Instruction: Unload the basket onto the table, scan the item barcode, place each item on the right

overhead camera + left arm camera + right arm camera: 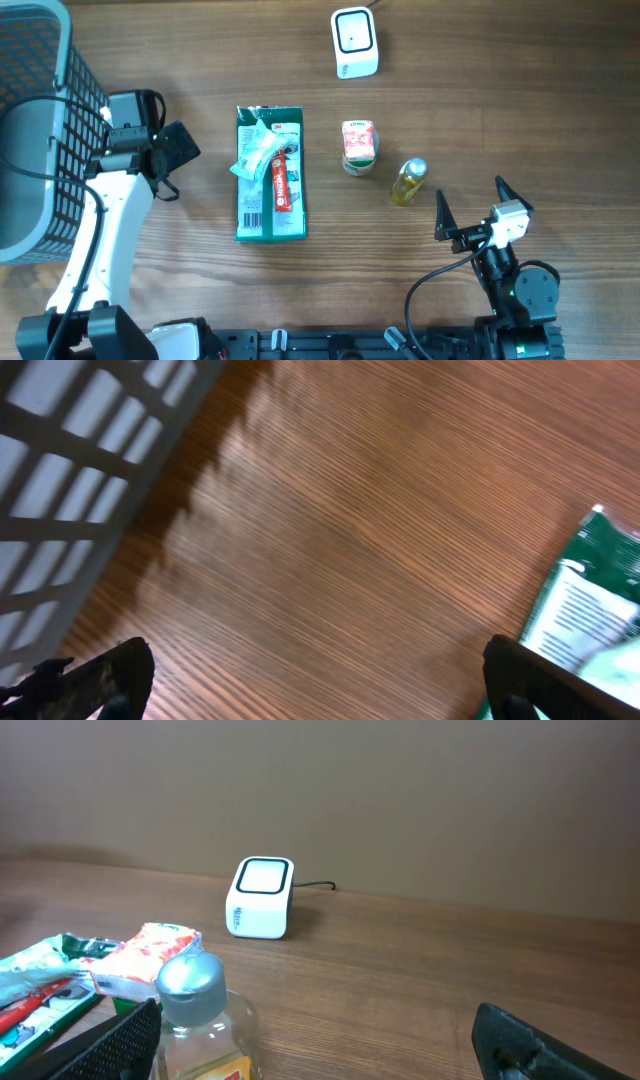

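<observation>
Eyeing the packet (270,188), carton (359,146) and bottle (409,181) at mid-frame, I have the left claw (178,163) and right claw (470,195) both wide, empty. A clumsy right-side approach could topple the bottle before the top-centre scanner (354,43) reads anything.

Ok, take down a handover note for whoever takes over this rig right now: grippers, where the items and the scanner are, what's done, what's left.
Left gripper: open, empty, over bare table between the basket and the green packet.
Right gripper: open, empty, close to the small bottle, on the robot's side of it.
Items: green packet, small carton and small bottle sit in a row mid-table. The white scanner stands at the far edge, apart from them.
Done: nothing is picked up.
Left: grasp an item and show its barcode to the white scanner.
</observation>
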You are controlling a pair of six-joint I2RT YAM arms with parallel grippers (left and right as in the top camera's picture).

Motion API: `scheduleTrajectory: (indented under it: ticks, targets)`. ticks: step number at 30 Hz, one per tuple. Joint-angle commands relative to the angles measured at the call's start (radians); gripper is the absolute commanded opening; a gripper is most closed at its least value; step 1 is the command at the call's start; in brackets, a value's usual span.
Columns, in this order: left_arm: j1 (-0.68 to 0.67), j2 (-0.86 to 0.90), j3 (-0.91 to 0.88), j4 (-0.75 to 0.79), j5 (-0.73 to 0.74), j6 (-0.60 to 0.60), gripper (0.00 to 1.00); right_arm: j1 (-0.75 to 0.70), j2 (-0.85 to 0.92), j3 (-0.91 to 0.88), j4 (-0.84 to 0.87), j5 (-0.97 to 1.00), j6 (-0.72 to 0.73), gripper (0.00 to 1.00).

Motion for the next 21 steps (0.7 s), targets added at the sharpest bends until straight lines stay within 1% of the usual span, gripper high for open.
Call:
scheduleTrajectory:
  ticks: [1, 5, 10, 12, 15, 16, 21]
  targets:
    - [0.005, -0.015, 0.018, -0.008, -0.096, 0.005, 1.0, -0.003, -0.002, -0.003, 0.003, 0.009, -0.013, 0.99]
    - [0.015, -0.015, 0.016, 0.018, -0.193, 0.005, 1.0, -0.003, -0.002, -0.003, 0.003, 0.009, -0.013, 1.0]
    - [0.103, -0.015, 0.016, 0.073, -0.195, 0.01, 1.0, -0.003, -0.002, -0.003, 0.003, 0.01, -0.013, 1.0]
    - [0.14, -0.015, 0.016, 0.089, -0.183, 0.04, 1.0, -0.003, -0.002, -0.003, 0.003, 0.009, -0.013, 1.0]
    - [0.173, -0.015, 0.016, 0.101, -0.094, 0.066, 1.0, -0.003, -0.002, -0.003, 0.003, 0.01, -0.013, 1.0]
    - [0.172, -0.015, 0.016, 0.106, -0.032, 0.099, 1.0, -0.003, -0.002, -0.003, 0.003, 0.009, -0.013, 1.0]
    - [0.144, -0.015, 0.016, 0.138, 0.132, 0.199, 1.0, -0.003, -0.002, -0.003, 0.003, 0.01, -0.013, 1.0]
